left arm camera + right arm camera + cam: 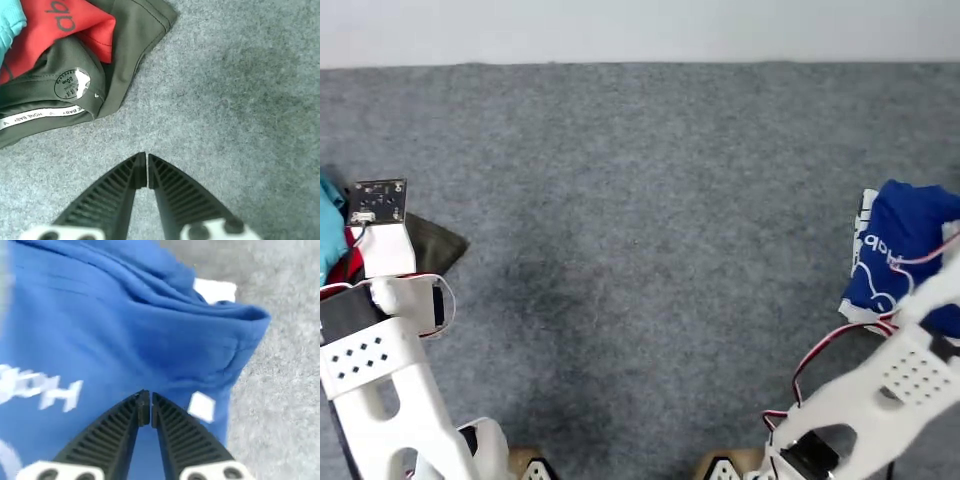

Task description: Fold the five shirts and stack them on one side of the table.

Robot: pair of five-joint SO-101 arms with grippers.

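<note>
Where blue shirt (125,330) lies, right gripper (146,410) closed

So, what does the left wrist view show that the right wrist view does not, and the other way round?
Left wrist view: a heap of an olive shirt, a red shirt and a teal shirt, with the left gripper shut over the mat beside the heap.
Right wrist view: a blue shirt with white print, a white cloth peeking from beneath it, and the right gripper shut over the blue shirt.
Shared: the grey mat, and in each a shut gripper holding nothing.
</note>
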